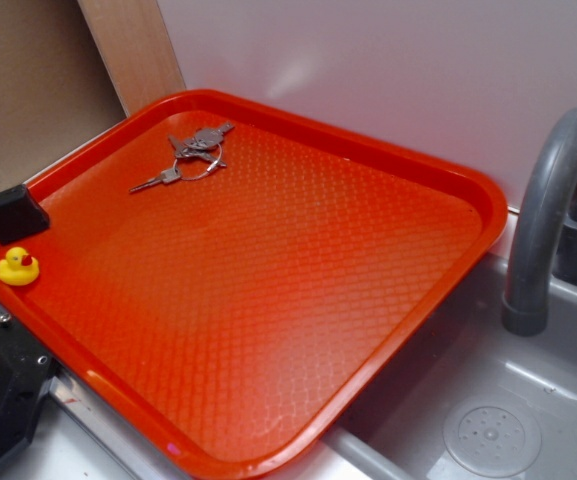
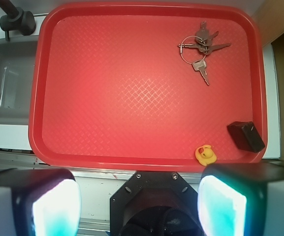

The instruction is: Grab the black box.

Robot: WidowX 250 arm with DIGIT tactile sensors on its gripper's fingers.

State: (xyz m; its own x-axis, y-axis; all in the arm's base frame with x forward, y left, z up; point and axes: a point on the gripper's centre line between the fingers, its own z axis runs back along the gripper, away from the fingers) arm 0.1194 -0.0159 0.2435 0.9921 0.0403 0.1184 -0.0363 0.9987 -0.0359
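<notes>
The black box (image 1: pixel 12 212) is a small matte black block in the near left corner of the red tray (image 1: pixel 448 170), against the rim. In the wrist view the black box (image 2: pixel 245 135) lies at the lower right of the tray (image 2: pixel 36 83), just right of and above the yellow rubber duck (image 2: pixel 205 154). My gripper (image 2: pixel 139 204) is high above the tray's near edge, open and empty, with its two pads (image 2: pixel 53 209) wide apart. The gripper does not show in the exterior view.
A ring of keys (image 1: pixel 190 156) lies at the tray's far side, also in the wrist view (image 2: pixel 201 46). The duck (image 1: pixel 18 266) sits beside the box. A grey faucet (image 1: pixel 553 210) and sink (image 1: pixel 488 420) are on the right. A black screwed device (image 2: pixel 154 206) sits below the gripper.
</notes>
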